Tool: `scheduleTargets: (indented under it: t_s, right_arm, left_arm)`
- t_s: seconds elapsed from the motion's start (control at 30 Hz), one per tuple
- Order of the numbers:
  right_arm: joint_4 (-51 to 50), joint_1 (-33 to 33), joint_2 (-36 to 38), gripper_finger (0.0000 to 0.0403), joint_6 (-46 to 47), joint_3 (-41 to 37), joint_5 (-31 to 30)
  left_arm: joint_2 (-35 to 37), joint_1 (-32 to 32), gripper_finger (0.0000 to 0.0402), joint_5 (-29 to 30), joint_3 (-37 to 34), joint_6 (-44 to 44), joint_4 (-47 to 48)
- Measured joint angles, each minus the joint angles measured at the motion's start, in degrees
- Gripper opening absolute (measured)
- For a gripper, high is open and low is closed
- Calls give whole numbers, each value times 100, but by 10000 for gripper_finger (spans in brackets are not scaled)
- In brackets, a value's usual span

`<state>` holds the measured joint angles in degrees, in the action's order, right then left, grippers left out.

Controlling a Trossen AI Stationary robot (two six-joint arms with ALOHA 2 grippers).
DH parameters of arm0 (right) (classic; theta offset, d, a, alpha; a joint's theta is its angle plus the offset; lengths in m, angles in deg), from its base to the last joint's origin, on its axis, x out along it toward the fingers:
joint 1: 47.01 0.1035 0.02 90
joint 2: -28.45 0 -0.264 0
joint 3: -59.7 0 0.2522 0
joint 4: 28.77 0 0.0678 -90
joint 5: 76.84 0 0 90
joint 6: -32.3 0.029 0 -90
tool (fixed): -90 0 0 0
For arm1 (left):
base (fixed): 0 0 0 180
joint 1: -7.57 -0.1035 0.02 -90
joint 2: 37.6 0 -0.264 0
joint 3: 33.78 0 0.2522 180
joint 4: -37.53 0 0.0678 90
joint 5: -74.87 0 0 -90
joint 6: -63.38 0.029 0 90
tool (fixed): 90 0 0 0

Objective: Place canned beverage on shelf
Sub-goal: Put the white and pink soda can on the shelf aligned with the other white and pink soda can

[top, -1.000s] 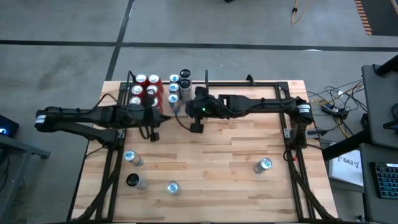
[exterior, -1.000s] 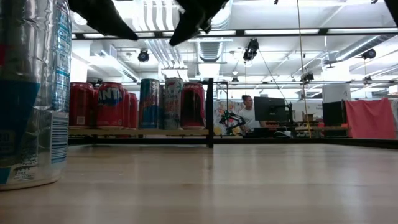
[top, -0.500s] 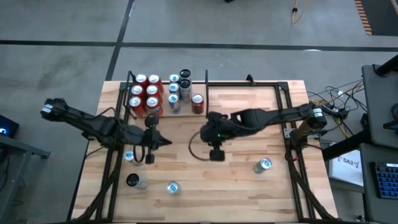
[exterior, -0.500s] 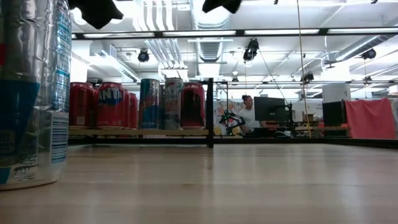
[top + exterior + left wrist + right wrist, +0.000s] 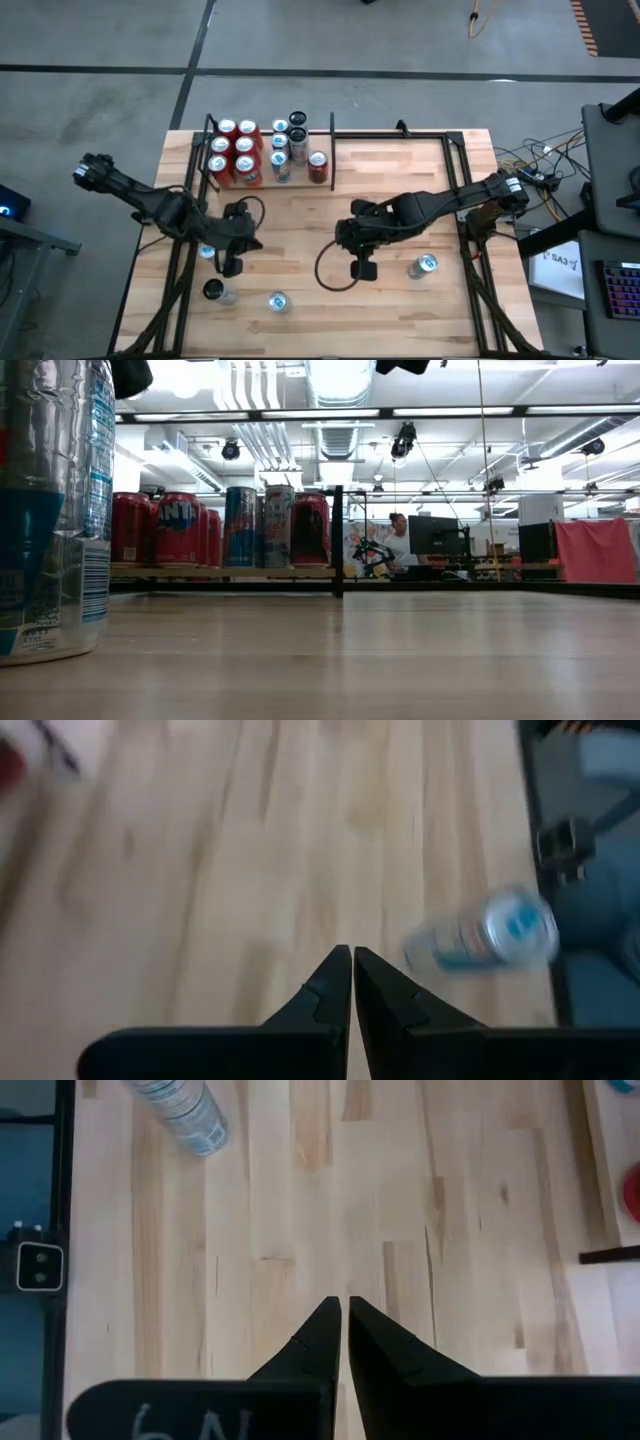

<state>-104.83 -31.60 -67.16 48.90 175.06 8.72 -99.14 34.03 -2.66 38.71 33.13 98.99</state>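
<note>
The shelf is the narrow black-framed bay at the table's far left. Several red and silver-blue cans stand upright on its plank, also seen in the low view. More cans stand on their bases on the table: one beside my left gripper, two near the front edge, one at the right. My left gripper hovers shut over the near left. My right gripper hovers shut over the near middle, left of the right-hand can. Neither holds anything.
A wider bay of the same black frame runs along the far edge to the right. Black rails border both sides of the table. Bare wood lies between the grippers. One can looms close in the low view.
Both grippers have drawn back from the shelf toward the table's near edge, staying shut. The left went to the near left, the right to the near middle-right, each tipping more steeply downward. A red can at the shelf's right end, earlier covered by the right gripper, now shows.
</note>
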Motion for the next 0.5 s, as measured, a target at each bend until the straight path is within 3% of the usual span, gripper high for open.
scheduleTargets:
  t_s: [0.23,0.5]
  right_arm:
    - [16,51,0,13,-84,0,-7]
    - [22,49,0,13,-365,-31,-10]
  left_arm:
    - [-915,905,0,-578,1065,-1588,1859]
    - [-1959,1986,3,-526,2155,-2516,3115]
